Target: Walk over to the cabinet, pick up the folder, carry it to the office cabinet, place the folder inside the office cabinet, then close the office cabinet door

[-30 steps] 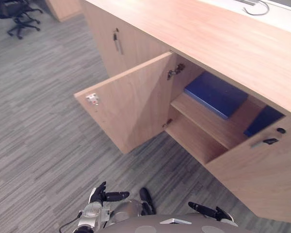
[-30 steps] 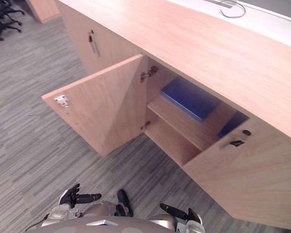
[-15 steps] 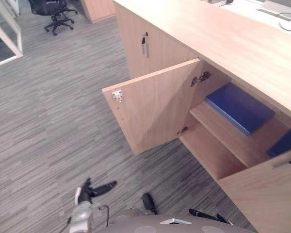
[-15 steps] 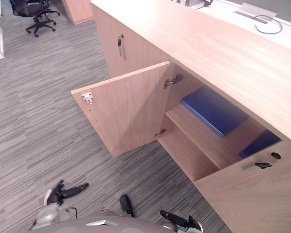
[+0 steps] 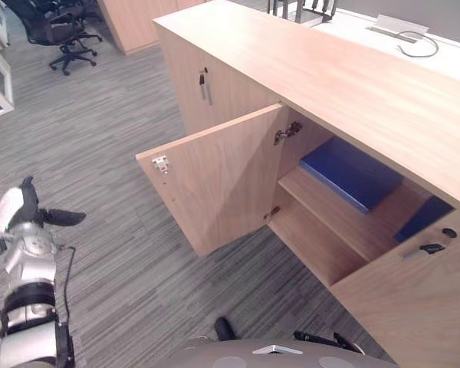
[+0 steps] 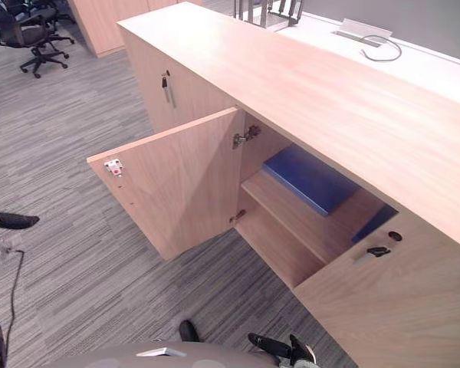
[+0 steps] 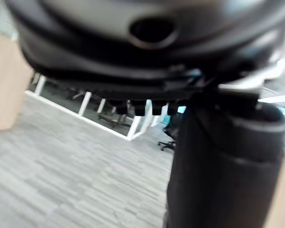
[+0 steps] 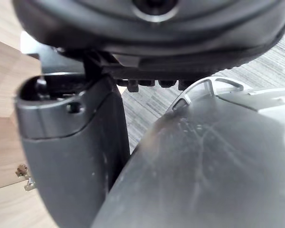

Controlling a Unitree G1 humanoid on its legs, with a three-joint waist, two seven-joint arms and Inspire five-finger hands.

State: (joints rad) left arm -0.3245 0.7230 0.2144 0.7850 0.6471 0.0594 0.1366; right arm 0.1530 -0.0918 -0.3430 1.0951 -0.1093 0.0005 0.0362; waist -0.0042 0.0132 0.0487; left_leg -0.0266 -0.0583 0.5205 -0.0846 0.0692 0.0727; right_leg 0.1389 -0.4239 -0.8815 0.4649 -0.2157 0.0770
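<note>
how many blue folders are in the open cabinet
2: one blue folder lies flat on the shelf; a second folder peeks behind the shut right door. More may be hidden.

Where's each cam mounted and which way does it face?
Left eye view: head, looking down at open office cabinet, blue folder on shelf; left hand at left edge, right hand at bottom.
Right eye view: head, alongside; shares that cabinet, folder, both hands.
Left wrist view: left wrist, past its hand to carpet and office chairs.
Right wrist view: right wrist, past its hand to carpet and cabinet wood.
</note>
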